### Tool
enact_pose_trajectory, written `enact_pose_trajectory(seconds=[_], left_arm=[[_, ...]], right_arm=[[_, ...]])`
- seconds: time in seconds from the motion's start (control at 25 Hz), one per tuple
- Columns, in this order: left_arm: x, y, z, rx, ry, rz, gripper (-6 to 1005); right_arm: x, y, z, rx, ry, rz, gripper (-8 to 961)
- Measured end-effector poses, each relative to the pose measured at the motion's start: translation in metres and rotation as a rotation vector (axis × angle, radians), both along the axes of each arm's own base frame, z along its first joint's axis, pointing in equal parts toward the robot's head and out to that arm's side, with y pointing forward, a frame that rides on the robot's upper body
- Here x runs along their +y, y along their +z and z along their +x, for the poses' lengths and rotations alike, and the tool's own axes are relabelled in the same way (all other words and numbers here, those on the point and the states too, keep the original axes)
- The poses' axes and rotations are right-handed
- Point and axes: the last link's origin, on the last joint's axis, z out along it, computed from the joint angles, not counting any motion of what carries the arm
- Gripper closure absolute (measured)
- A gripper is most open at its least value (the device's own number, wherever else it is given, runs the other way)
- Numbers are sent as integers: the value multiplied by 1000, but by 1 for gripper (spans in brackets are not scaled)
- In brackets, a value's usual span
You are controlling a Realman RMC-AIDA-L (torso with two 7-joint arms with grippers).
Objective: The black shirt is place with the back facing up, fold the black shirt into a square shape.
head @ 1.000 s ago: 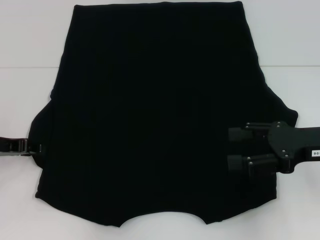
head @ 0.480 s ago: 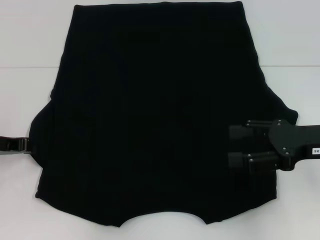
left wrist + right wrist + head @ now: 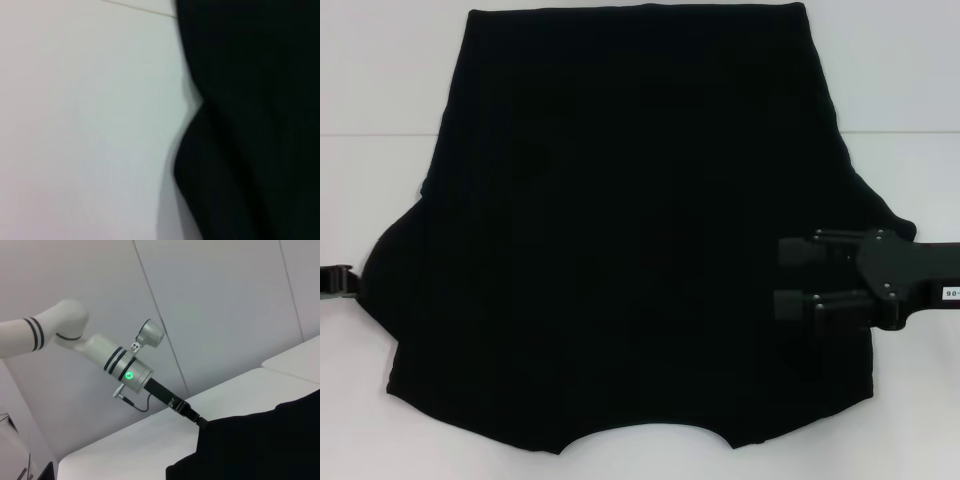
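Leftward slides the left tool (image 3: pixel 334 283), nearly out of view, sleeve edge pinched. Shirt (image 3: pixel 630 220) lies flat on the bench (image 3: pixel 380 80); right tool (image 3: pixel 798 279) hovers spread above its sleeve. Sleeve's up: pinch, pull outward.

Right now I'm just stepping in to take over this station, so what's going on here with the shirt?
A two-armed robot is working on a black shirt spread flat on the white table. The right gripper is over the shirt's right sleeve area, fingers apart and pointing inward. The left gripper is at the shirt's left sleeve edge, mostly out of the head view; the right wrist view shows that arm reaching the cloth's edge. The left sleeve is still folded in, and the neckline is at the near edge.
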Motion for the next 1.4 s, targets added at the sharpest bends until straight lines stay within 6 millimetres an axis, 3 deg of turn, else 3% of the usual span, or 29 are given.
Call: enact_pose_trajectory(seconds=[0.48, 1.0, 1.4], left_arm=[[-20, 23, -23, 2, 51, 85, 999], [-32, 34, -38, -12, 88, 153, 998], [-36, 35, -40, -39, 88, 169, 997]], right_arm=[[0, -4, -2, 26, -10, 12, 59], [2, -4, -4, 35, -12, 16, 58], [3, -4, -5, 32, -15, 21, 59]])
